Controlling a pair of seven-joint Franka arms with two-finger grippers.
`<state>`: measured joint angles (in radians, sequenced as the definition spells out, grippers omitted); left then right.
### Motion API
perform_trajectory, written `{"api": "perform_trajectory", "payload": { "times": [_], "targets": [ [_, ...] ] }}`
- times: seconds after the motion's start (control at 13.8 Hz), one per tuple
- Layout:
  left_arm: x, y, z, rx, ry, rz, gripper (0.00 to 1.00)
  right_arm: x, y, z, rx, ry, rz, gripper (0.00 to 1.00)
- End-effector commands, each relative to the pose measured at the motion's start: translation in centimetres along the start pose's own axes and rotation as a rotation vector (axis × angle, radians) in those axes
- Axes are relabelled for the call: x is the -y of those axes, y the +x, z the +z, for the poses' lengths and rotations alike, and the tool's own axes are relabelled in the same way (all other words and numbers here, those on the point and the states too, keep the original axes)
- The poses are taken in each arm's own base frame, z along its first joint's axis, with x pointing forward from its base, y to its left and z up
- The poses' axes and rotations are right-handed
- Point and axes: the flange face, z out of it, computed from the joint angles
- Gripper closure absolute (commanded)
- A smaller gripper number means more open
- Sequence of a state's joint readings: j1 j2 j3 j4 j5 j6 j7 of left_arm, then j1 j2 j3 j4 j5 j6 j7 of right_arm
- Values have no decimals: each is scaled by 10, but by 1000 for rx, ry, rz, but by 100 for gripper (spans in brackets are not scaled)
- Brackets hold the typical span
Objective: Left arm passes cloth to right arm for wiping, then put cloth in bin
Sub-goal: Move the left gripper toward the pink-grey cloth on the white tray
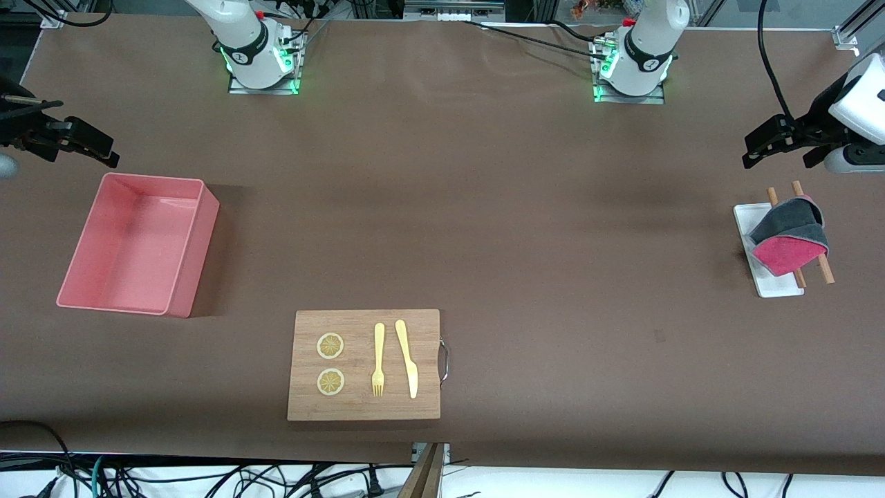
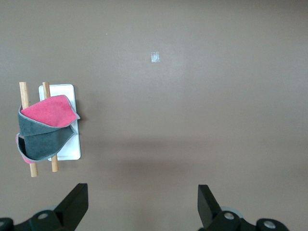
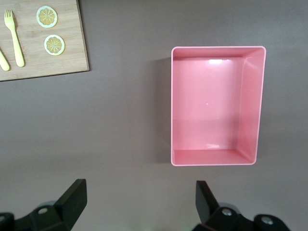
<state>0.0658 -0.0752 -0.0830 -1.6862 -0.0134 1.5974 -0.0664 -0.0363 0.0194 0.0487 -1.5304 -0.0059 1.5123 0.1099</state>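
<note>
My right end effector [image 1: 79, 146] hangs at the right arm's end of the tabletop [image 1: 484, 207], fingers spread wide, nothing between them. It waits. The bin [image 1: 181, 290] sits just beside it, nearer the front camera, open top up, nothing inside. In the right wrist view the bin [image 3: 260, 106] is in plain sight past my spread fingers.

Mid-tabletop, nearer the front camera: the cutting board [image 1: 364, 408] with two lemon slices [image 1: 330, 346], a fork [image 1: 378, 360] and a knife [image 1: 408, 358]. Not part of this step.

At the left arm's end: the cloth [image 1: 788, 238], folded, grey face up with the crimson face showing at the end nearer the front camera. It is draped over two wooden sticks [image 1: 825, 270] that lie across the white tray [image 1: 745, 218]. My left end effector [image 1: 778, 146] is above the tabletop close to it, fingers wide apart, holding nothing.

Key relation: the cloth lies from my left end effector toward the front camera, near, while my right one is well apart from it, so the pick is the left's. In the left wrist view the cloth [image 2: 45, 130] sits off to one side of my fingers, not between them, its long axis running along the sticks. I judge I need to shift over it, then descend.
</note>
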Motion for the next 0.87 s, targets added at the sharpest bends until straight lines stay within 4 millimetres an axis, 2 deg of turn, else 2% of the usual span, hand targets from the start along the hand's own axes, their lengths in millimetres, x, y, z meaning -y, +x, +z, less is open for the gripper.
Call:
{"api": "perform_trajectory", "payload": {
  "times": [0.0, 0.8],
  "targets": [
    [-6, -19, -8, 4, -35, 10, 0, -2, 2, -3, -4, 8, -12, 0],
    [-9, -17, -10, 9, -30, 23, 0, -2, 1, -3, -3, 10, -11, 0]
  ]
}}
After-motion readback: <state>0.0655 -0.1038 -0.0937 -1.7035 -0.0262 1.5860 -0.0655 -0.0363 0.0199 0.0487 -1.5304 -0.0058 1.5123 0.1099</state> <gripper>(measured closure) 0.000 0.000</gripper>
